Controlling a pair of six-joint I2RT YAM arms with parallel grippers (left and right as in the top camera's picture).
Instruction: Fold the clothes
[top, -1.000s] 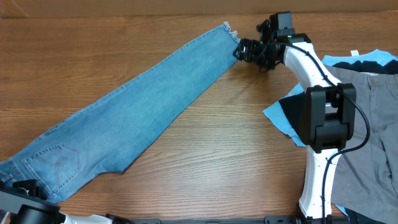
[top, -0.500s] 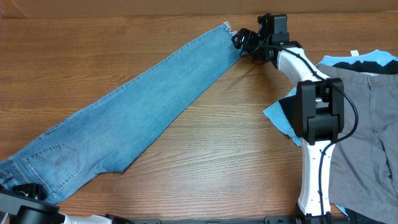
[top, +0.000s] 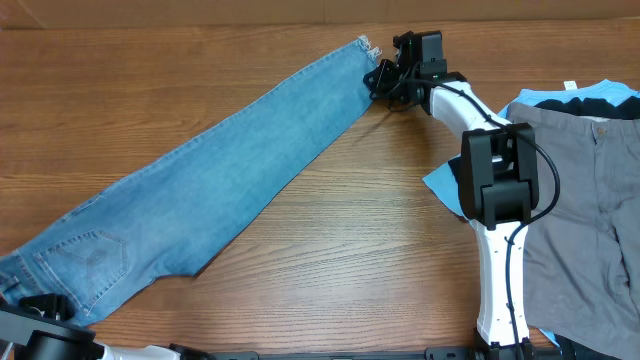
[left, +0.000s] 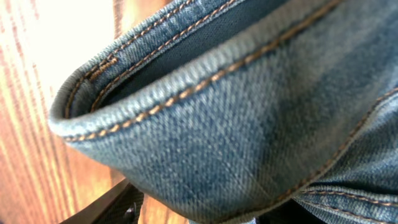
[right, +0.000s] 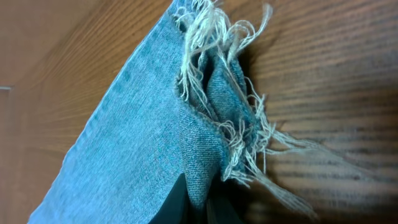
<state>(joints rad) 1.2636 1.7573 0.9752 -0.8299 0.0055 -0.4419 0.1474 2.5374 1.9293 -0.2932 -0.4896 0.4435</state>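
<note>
**Hem pinched, waist end unclear**

You're pinching the jeans (top: 220, 170) by the frayed hem (right: 217, 118) with the right gripper (top: 385, 80), its fingers pressed together on denim at the table's (top: 350, 250) far edge, likely to carry that end back toward the waist. The jeans are lying stretched diagonally, and the waistband (left: 205, 106) is sitting near-left by the left gripper (top: 45, 305). That view is too close, so I cannot tell how it's set. Grey trousers (top: 590, 200) are lying piled at your right, well apart from the jeans and not blocking the fold.
</note>
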